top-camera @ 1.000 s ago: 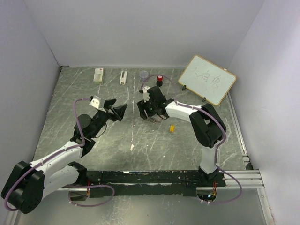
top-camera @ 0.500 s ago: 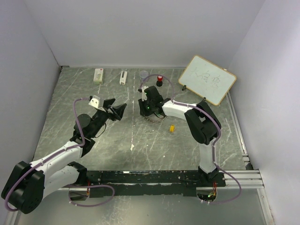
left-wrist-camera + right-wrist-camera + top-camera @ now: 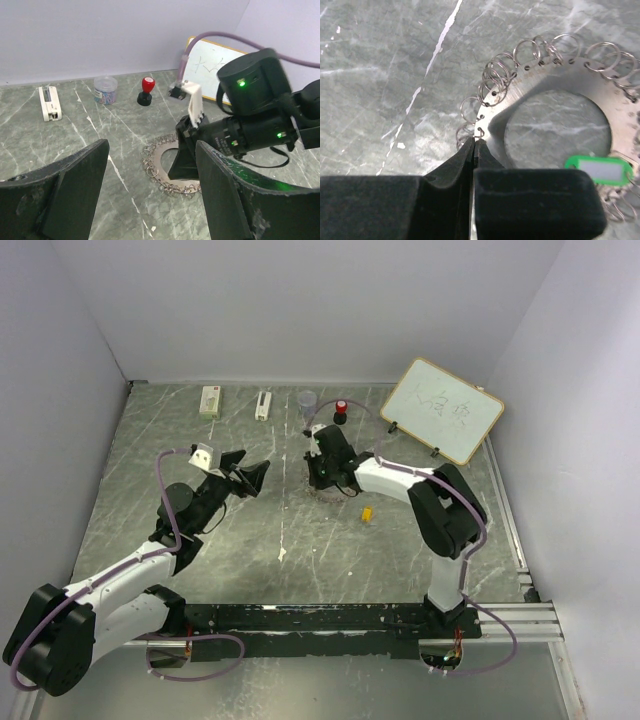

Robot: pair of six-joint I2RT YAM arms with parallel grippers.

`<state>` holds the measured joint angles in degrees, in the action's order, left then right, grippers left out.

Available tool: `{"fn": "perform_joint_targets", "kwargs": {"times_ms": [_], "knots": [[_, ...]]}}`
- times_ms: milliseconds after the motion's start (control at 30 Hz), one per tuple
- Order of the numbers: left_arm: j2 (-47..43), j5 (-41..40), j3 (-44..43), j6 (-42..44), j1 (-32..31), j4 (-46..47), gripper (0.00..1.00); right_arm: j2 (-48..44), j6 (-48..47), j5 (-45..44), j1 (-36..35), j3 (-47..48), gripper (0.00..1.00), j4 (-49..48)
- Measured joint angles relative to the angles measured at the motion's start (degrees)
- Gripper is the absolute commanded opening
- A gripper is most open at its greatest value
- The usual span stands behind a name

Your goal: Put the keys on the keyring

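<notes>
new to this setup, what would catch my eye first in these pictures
The metal keyring, rim crowded with wire loops, lies in the middle of the table with the right gripper shut at its edge. A bright green key tag lies on its inner rim; a yellow key sits apart, off to its right.

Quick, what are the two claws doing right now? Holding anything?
Left gripper: jaws open, empty.
Right gripper: jaws shut at the rim of the keyring; whether they pinch it cannot be told.

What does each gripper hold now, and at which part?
Right gripper: shut on the keyring, apparently at its outer rim. Left gripper: open, holding nothing.
</notes>
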<state>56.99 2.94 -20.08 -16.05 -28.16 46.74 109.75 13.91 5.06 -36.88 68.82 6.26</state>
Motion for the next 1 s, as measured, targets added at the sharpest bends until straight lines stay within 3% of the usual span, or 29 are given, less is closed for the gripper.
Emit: {"fn": "perform_joint_targets", "kwargs": {"times_ms": [100, 200, 367, 800, 900, 1000], "knots": [[0.0, 0.0, 0.0, 0.0, 0.0, 0.0, 0.81, -3.1, -0.4, -1.9, 0.0, -0.5, 0.0, 1.8], [0.0, 0.0, 0.0, 0.0, 0.0, 0.0, 0.81, -6.0, -1.2, -3.5, 0.1, -1.0, 0.41, 3.2], [0.2, 0.1, 0.0, -0.3, 0.0, 0.1, 0.81, -7.1, -2.6, -2.3, 0.2, -1.7, 0.55, 4.0], [0.3, 0.2, 0.0, -0.4, 0.2, 0.1, 0.81, 0.5, -10.1, -0.2, -2.1, 2.0, 0.56, 5.4], [0.3, 0.2, 0.0, -0.4, 0.2, 0.1, 0.81, 2.1, -11.0, -0.9, -2.5, 3.5, 0.49, 5.4], [0.3, 0.2, 0.0, -0.4, 0.2, 0.1, 0.81, 3.8, -11.7, -2.0, -2.7, 4.9, 0.37, 5.6]]}}
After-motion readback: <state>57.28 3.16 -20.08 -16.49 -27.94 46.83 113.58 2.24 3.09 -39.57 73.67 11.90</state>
